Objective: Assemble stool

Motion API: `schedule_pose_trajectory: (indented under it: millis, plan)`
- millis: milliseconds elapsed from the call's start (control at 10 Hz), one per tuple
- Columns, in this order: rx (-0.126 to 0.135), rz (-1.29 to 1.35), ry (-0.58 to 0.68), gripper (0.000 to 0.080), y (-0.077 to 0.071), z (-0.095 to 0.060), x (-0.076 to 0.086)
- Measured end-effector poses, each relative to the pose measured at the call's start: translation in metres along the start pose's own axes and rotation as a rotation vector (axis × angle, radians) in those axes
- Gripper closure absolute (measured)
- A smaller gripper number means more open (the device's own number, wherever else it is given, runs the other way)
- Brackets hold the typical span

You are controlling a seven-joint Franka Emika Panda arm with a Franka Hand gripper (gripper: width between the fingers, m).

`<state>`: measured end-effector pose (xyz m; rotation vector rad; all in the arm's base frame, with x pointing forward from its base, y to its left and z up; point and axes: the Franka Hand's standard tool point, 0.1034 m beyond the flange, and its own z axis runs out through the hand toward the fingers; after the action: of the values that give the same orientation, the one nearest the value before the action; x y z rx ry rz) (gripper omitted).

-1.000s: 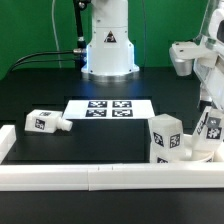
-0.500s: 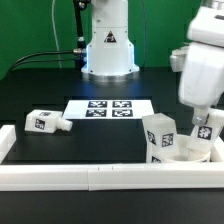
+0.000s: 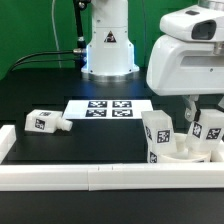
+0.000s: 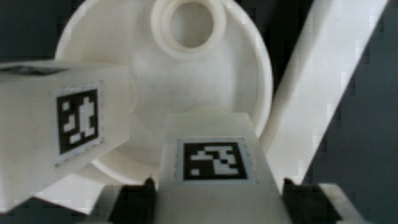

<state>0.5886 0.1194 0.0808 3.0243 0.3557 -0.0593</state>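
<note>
The rail (image 3: 100,178) is lying nearest in the exterior view, running along the front of the black table (image 3: 100,140). Just behind it, at the exterior view's right, the seat (image 3: 186,153) is sitting on the table close to the rail. In the wrist view it is showing as a round white dish with a hole in it (image 4: 187,60).

Two legs are standing up from the seat, each with a tagged block at the top. The first leg (image 3: 158,135) is standing free on the side toward the exterior view's left. The gripped leg (image 3: 208,128) is standing beside it, toward the right.

The gripper (image 4: 222,196) is clenching the gripped leg's block, with one jaw pressing on each side and the tag (image 4: 221,160) facing the wrist camera between them. The leg's lower end is hidden, so I cannot tell whether it is sitting in the seat. The arm (image 3: 185,55) is hanging directly above.

Well apart, toward the exterior view's left, a loose leg (image 3: 45,122) is lying on its side. Farther back, the marker board (image 3: 110,107) is lying flat. Behind it the base (image 3: 108,45) is standing.
</note>
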Motion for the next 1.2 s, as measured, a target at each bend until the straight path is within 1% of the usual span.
schedule_pose_trajectory:
  millis: [100,200,300,400,600,800,1000,1100,1200]
  plan:
    - [0.005,0.092,0.000,0.0465,-0.0009,0.0000,0.0000]
    - [0.016,0.210,-0.002,0.0465,-0.0025,-0.0002,0.0000]
    - [0.029,0.388,-0.005,0.0465,-0.0043,-0.0003,0.0001]
    - [0.056,0.554,-0.015,0.0465,-0.0053,-0.0002,0.0001]
    - [0.152,0.886,-0.024,0.0465,-0.0003,0.0020,0.0026]
    - [0.151,0.970,-0.032,0.0465,-0.0019,0.0030,0.0015]
    - [0.150,1.109,-0.043,0.0464,-0.0026,0.0030,0.0015]
    - [0.155,1.172,-0.049,0.0464,-0.0027,0.0029,0.0017]
    - [0.178,1.385,-0.069,0.0464,-0.0028,0.0033,0.0023]
